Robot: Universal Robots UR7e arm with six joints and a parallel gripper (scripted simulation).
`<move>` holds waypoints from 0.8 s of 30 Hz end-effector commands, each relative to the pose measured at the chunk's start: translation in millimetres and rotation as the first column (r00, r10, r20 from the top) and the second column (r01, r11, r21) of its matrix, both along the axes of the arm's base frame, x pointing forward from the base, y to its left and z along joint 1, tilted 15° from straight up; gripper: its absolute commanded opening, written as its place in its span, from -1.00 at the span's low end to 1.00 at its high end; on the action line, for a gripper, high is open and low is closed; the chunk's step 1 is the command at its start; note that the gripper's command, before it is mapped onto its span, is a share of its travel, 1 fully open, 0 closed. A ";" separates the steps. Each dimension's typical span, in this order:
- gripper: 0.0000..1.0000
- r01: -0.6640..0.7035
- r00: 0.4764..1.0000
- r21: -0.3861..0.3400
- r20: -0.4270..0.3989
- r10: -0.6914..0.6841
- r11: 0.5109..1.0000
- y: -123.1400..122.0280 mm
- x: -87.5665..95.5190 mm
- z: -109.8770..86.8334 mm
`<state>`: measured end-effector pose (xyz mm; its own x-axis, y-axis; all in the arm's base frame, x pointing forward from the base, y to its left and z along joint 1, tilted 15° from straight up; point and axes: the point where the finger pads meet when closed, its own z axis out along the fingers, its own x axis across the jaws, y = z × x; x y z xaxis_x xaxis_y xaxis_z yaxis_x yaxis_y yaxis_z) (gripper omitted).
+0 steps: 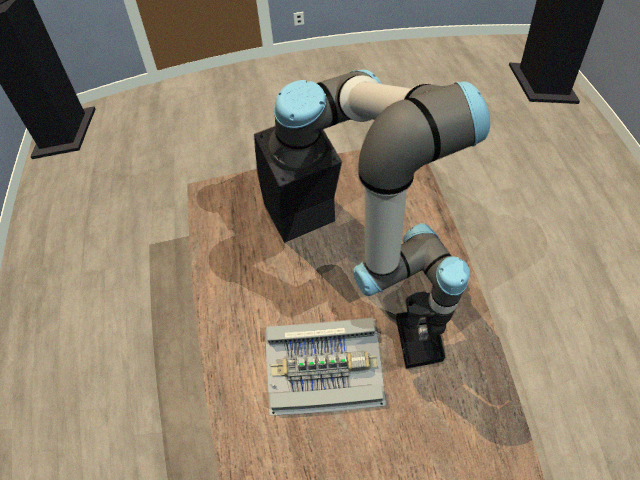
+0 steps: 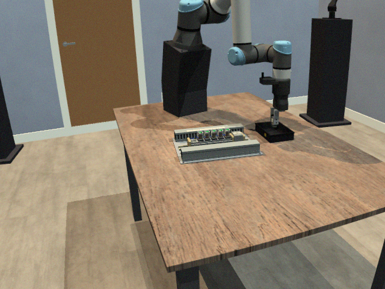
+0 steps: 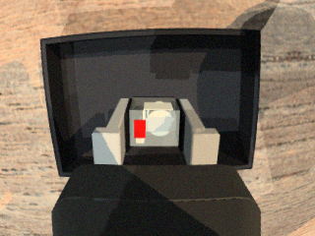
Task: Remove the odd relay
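Red marks the button on the relay gripped in my gripper. My jaws stand partly open, one pale finger closed against each side of its body. Relay and fingertips are inside the black parts tray, between its walls; whether the relay touches the tray floor I cannot tell. My arm is bent at a high elbow, its forearm running down to a wrist that points my fingers straight down. The relay panel lies flat on the table beside the tray, bearing five green-buttoned relays.
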<state>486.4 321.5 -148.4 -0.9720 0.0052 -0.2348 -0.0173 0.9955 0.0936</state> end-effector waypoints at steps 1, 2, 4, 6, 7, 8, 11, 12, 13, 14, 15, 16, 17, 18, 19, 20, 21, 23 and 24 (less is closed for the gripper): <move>-1.00 0.000 1.000 0.001 0.002 0.000 1.000 1.6 3.5 -10.9; -1.00 0.000 1.000 0.001 0.002 0.000 1.000 1.8 4.0 -12.8; -1.00 0.000 1.000 0.001 0.002 0.000 1.000 2.2 4.8 -16.3; -1.00 0.000 1.000 0.001 0.002 0.000 1.000 2.5 5.6 -19.4; -1.00 0.000 1.000 0.001 0.002 0.000 1.000 2.7 5.9 -20.9; -1.00 0.000 1.000 0.001 0.002 0.000 1.000 2.8 6.3 -22.2; -1.00 0.000 1.000 0.001 0.002 0.000 1.000 3.2 7.1 -25.7; -1.00 0.000 1.000 0.001 0.002 0.000 1.000 3.2 7.1 -25.7; -1.00 0.000 1.000 0.001 0.002 0.000 1.000 3.2 7.1 -25.7; -1.00 0.000 1.000 0.001 0.002 0.000 1.000 3.3 7.4 -26.7; -1.00 0.000 1.000 0.001 0.002 0.000 1.000 3.4 7.6 -27.6; -1.00 0.000 1.000 0.001 0.002 0.000 1.000 3.4 7.8 -28.4; -1.00 0.000 1.000 0.001 0.002 0.000 1.000 3.5 8.0 -29.1; -1.00 0.000 1.000 0.001 0.002 0.000 1.000 3.6 8.1 -29.7; -1.00 0.000 1.000 0.001 0.002 0.000 1.000 3.6 8.2 -30.2; -1.00 0.000 1.000 0.001 0.002 0.000 1.000 3.7 8.3 -30.6; -1.00 0.000 1.000 0.001 0.002 0.000 1.000 3.7 8.4 -31.0; -1.00 0.000 1.000 0.001 0.002 0.000 1.000 3.8 8.5 -31.5; -1.00 0.000 1.000 0.001 0.002 0.000 1.000 3.8 8.6 -31.7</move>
<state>493.9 324.8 -178.7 -0.9720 0.0052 -0.2349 -0.0174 0.9954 0.0937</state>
